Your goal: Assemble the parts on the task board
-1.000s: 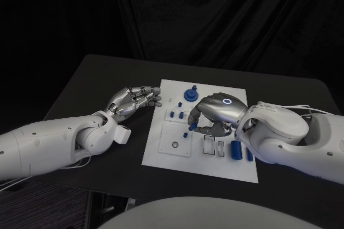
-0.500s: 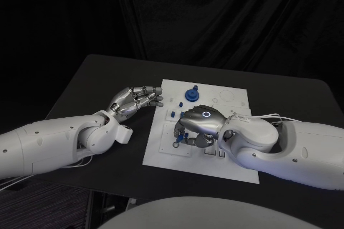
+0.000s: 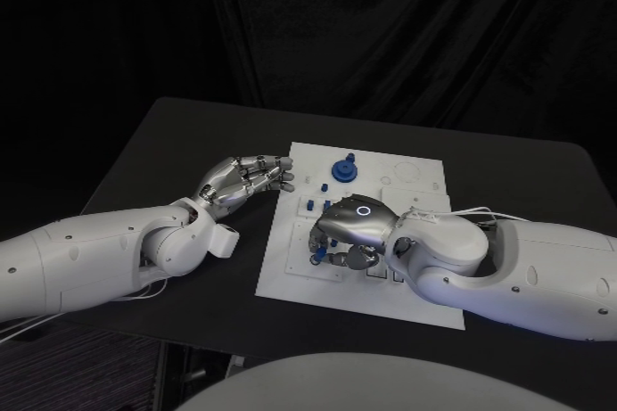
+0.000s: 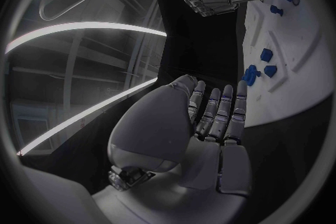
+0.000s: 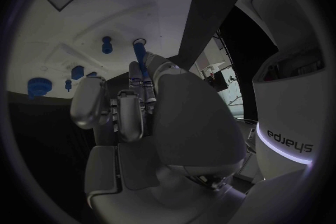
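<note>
While your right hand [image 3: 345, 235] is sliding toward the board's [image 3: 424, 301] nine o'clock edge, clasping a blue part [image 5: 140, 57], your left hand [image 3: 244, 181] is idling partly open.

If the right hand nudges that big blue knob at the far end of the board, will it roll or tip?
Probably neither: the knob looks squat and round and seems seated upright in the board, so a nudge may only turn it. It looks like hard plastic, likely stiff and light.

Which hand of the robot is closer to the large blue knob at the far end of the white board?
Left, narrowly. The left hand hangs beside the large blue knob, off the task board's edge; the right hand is over the board's middle, nearer the robot.
</note>
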Tool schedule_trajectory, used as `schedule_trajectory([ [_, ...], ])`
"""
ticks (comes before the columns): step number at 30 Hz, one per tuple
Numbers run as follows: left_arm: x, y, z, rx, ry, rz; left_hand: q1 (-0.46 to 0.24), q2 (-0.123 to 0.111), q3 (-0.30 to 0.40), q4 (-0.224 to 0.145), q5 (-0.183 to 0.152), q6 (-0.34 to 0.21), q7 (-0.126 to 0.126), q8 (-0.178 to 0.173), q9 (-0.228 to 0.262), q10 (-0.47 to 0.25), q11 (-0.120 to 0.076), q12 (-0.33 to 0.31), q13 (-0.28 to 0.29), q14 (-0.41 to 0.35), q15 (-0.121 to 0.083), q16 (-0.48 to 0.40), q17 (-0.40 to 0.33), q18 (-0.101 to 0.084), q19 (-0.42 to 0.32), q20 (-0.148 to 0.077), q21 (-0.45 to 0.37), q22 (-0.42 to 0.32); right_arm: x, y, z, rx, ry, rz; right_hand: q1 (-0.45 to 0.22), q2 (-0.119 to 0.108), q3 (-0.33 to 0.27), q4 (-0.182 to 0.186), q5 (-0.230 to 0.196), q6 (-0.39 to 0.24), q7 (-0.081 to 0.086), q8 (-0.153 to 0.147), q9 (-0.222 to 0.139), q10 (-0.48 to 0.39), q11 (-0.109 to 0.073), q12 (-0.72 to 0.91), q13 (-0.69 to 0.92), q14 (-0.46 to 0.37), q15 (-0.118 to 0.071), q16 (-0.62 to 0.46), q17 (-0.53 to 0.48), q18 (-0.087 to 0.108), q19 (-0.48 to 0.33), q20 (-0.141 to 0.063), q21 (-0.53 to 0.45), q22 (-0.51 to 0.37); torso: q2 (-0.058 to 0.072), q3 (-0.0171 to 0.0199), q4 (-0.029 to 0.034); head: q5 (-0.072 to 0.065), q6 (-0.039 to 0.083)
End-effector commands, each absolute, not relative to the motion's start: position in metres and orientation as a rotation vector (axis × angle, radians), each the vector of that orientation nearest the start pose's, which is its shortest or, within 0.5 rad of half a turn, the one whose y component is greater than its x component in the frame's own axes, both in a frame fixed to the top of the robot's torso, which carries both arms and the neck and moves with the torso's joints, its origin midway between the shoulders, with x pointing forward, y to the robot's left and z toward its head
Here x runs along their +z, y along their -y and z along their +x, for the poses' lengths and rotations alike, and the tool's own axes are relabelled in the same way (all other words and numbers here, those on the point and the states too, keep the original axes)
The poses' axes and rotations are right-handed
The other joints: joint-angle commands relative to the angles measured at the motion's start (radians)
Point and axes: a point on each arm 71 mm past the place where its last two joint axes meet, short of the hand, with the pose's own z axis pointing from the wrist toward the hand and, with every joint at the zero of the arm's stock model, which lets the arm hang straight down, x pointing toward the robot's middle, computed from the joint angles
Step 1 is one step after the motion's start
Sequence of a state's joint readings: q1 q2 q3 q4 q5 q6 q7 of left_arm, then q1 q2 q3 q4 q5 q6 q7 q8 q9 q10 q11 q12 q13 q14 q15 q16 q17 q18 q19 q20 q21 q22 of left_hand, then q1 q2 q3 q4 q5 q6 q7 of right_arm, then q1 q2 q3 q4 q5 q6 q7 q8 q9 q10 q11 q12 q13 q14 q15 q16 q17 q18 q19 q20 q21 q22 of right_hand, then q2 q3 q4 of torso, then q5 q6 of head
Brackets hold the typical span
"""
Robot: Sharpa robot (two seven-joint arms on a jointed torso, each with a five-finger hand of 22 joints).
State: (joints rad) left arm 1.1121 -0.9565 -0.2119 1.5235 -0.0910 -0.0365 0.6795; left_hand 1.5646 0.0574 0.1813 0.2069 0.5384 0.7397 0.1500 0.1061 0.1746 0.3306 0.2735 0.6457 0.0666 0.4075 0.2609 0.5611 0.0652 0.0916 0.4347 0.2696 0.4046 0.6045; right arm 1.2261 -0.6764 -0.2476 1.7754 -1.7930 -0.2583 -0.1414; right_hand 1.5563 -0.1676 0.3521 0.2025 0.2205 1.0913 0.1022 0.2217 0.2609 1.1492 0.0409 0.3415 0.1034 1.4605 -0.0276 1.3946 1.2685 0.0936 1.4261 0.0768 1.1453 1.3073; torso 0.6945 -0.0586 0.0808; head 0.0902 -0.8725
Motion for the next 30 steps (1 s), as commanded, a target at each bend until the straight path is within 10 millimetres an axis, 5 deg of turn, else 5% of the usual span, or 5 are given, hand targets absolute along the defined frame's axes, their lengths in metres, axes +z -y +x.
schedule_trajectory([
  [1, -0.249, -0.253, 0.431, -1.811, -1.397, -0.945, 0.001, 0.012, 0.004, 0.0, 0.003, -0.001, 0.006, 0.004, -0.001, -0.005, 0.0, 0.004, -0.001, -0.007, -0.002, 0.004, -0.001, -0.009, -0.002, -0.001, -0.005, 0.001, -0.22, 0.056, 0.372, 0.85, -1.617, -0.796, 0.002, 0.005, 0.003, -0.007, 0.004, 0.007, 0.001, 0.002, 0.067, 0.008, 0.001, -0.002, 0.001, 0.022, -0.002, 0.002, -0.001, -0.01, 0.007, 0.0, 0.005, 0.155, 0.0, 0.0009, -0.0016, 0.003, 0.0],
  [30, -0.252, -0.253, 0.431, -1.814, -1.409, -0.951, 0.001, 0.015, 0.008, -0.001, 0.003, -0.002, 0.007, 0.004, -0.002, -0.007, 0.001, 0.004, -0.001, -0.009, -0.001, 0.004, -0.001, -0.01, -0.004, -0.001, -0.006, 0.001, -0.233, 0.051, 0.372, 0.862, -1.616, -0.789, 0.006, 0.007, 0.007, -0.019, 0.013, 0.005, 0.002, -0.001, 0.075, 0.018, -0.002, -0.004, 0.006, 0.02, -0.004, -0.002, -0.007, -0.009, 0.004, -0.002, 0.0, 0.153, -0.001, -0.0003, -0.0002, 0.002, 0.0],
])
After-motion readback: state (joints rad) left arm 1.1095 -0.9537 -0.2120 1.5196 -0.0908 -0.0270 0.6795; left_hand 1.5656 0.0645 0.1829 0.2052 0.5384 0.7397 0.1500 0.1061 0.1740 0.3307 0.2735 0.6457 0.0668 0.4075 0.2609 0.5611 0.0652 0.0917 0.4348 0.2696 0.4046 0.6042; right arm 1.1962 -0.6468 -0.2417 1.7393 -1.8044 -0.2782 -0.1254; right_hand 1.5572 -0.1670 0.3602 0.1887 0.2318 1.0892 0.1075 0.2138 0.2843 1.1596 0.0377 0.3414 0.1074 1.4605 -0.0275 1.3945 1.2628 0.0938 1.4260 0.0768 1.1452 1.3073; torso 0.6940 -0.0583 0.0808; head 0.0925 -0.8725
